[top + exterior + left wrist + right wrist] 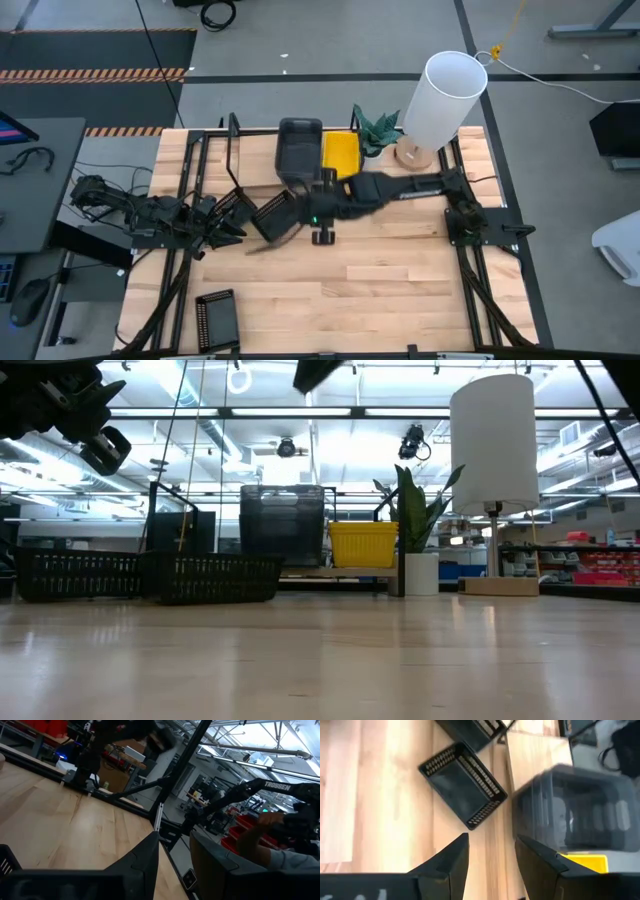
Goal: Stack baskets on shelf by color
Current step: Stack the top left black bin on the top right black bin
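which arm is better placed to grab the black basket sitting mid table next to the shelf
Probably the right. Its open end effector hangs over the middle of the table, with the black slatted basket just ahead of its fingers and the shelf's grey basket beside it. The left end effector sits lower left of that basket.

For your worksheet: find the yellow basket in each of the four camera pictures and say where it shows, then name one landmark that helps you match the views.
High view: the yellow basket sits near the table's far edge, right of the dark grey basket.
Low view: the yellow basket shows at centre, between that grey basket and the plant.
Left wrist view: not in it.
Right wrist view: only a yellow edge shows, under the grey basket.
Shared landmark: the dark grey basket.
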Motion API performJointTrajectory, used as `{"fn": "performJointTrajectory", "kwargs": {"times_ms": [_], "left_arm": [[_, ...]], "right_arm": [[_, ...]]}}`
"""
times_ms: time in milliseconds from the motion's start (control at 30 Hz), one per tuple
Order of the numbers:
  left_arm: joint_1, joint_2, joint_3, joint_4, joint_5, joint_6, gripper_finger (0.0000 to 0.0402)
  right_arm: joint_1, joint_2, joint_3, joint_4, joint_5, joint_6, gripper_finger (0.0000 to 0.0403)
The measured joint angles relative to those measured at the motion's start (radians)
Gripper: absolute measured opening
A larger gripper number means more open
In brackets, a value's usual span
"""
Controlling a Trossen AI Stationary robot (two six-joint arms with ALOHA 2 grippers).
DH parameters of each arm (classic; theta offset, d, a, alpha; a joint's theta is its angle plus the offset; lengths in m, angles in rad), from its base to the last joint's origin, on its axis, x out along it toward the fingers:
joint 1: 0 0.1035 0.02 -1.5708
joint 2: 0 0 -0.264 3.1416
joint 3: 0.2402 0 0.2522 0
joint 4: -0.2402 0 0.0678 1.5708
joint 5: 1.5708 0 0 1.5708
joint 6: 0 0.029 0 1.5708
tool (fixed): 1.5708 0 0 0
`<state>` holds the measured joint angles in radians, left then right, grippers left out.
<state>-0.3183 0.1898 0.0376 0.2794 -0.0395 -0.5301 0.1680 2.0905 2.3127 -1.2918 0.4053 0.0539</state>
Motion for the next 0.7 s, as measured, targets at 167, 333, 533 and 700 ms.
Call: {"fn": "performJointTrajectory", "kwargs": {"times_ms": [167, 333, 533, 700], "left_arm": [[0.000, 0.000, 0.000, 0.000, 0.000, 0.000, 0.0117], [0.000, 0.000, 0.000, 0.000, 0.000, 0.000, 0.0117], [0.000, 0.000, 0.000, 0.000, 0.000, 0.000, 0.0117], [0.000, 0.000, 0.000, 0.000, 0.000, 0.000, 0.0117]], "right_arm": [[0.068, 0.000, 0.000, 0.002, 0.063, -0.014, 0.0165], [0.074, -0.025, -0.003, -0.035, 0.041, 0.008, 0.0165], [0.073, -0.103, -0.161, 0.076, 0.038, 0.022, 0.0165], [0.092, -0.270, -0.477, 0.321, 0.015, 0.022, 0.0164]]}}
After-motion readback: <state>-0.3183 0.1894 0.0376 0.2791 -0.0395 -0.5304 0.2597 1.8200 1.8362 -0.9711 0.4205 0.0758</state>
